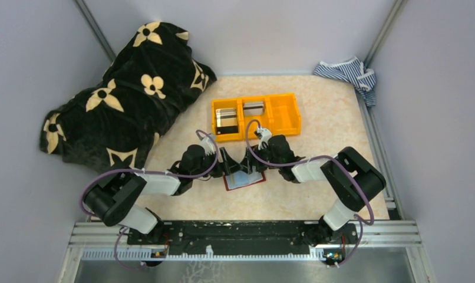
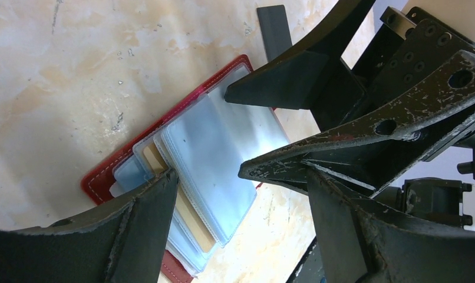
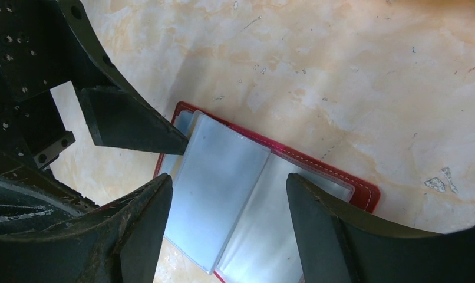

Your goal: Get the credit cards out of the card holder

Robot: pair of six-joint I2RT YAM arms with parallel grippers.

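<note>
The card holder [image 1: 245, 180] lies open and flat on the marbled beige table [image 1: 329, 135], between the two grippers and just in front of the orange three-compartment bin [image 1: 284, 118]. Its cover is a dark red, leather-like material with pale stitching along the rounded edge. Inside, translucent light blue plastic sleeves [image 2: 211, 141] overlap like fanned pages. A pale beige card [image 2: 194, 223] shows at the edges of the lower sleeves, only in narrow strips. Silver-grey and dark cards [image 1: 227, 121] sit in the bin's left and middle compartments; their number cannot be counted.

Both arms reach inward with elbows out and wrists bent down over the holder, so the grippers almost meet. The left gripper [image 2: 240, 174] has its jaws apart, straddling the sleeves, with one scuffed black fingertip over their edge. The right gripper [image 3: 226, 183] also stands with its jaws spread across the sleeves, clamping nothing.

From above, the fingers cover much of the holder. In the left wrist view a dark grey flat strip [image 2: 274, 26] lies beyond the holder's far corner, its lower end hidden behind a finger — whether it is a card cannot be told. A black blanket with cream flower motifs [image 1: 123, 100] is bunched at the far left, and a striped cloth [image 1: 347, 73] sits in the far right corner.
</note>
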